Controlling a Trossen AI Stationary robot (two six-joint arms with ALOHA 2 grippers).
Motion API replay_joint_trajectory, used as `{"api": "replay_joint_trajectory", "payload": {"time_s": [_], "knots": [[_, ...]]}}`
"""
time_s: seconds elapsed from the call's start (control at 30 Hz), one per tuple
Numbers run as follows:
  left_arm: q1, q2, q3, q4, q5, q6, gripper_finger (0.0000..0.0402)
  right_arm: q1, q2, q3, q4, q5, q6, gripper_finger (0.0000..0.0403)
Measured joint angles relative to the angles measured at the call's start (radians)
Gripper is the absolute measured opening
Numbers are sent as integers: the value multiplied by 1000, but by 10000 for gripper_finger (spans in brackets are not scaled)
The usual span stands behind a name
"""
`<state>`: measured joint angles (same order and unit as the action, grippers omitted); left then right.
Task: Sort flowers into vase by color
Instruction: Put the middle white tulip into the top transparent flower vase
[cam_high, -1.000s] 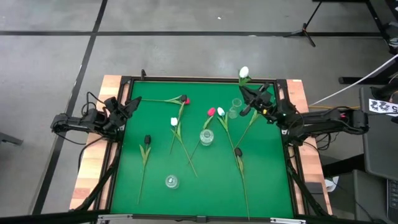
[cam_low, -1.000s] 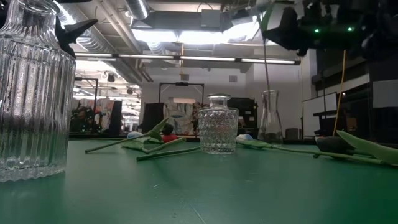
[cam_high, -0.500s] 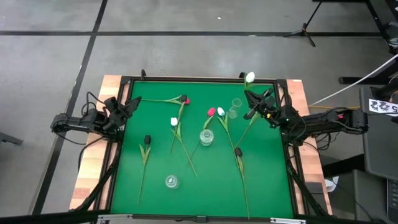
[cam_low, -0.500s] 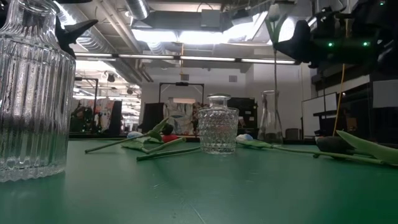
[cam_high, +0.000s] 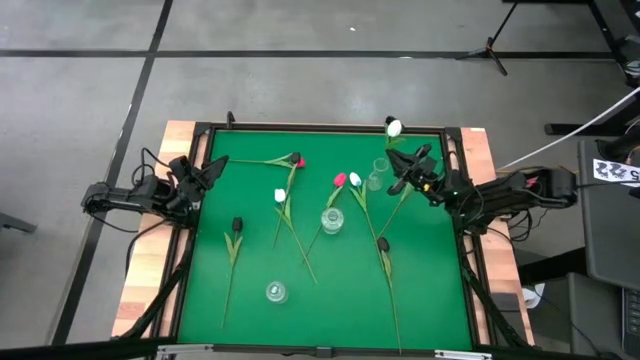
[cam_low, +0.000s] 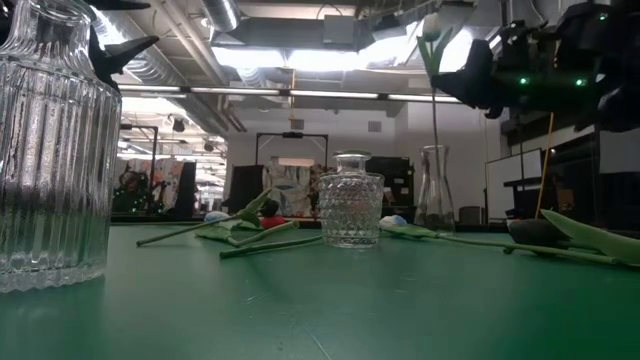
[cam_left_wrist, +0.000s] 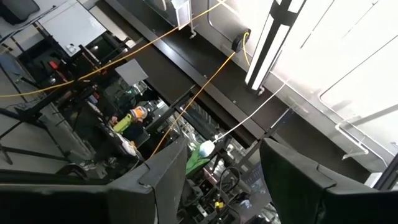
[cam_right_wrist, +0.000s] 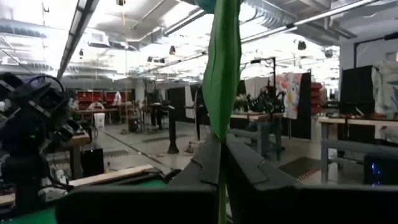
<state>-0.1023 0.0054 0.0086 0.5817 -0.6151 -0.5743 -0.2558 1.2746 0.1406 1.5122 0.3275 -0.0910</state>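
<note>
No legible text, label or number on anything on the table.

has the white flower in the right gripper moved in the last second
Yes. The white flower swung right along the table's far edge, then back left, held by the right gripper.

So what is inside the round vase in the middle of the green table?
The round vase holds no flower; stems lie beside it. From above its bottom is visible through the glass.
</note>
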Motion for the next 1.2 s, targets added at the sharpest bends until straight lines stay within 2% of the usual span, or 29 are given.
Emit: {"api": "replay_joint_trajectory", "payload": {"time_s": [0.27,1.0,1.1,1.2], "knots": [[0,0,0,1,0,-1,200,0,81,0,53,2,8,10],[0,0,0,-24,0,-4,200,0,84,0,-14,64,13,11],[0,0,0,-24,0,-3,200,0,84,0,-14,83,14,27],[0,0,0,-24,0,-3,200,0,84,0,-19,103,14,61]]}}
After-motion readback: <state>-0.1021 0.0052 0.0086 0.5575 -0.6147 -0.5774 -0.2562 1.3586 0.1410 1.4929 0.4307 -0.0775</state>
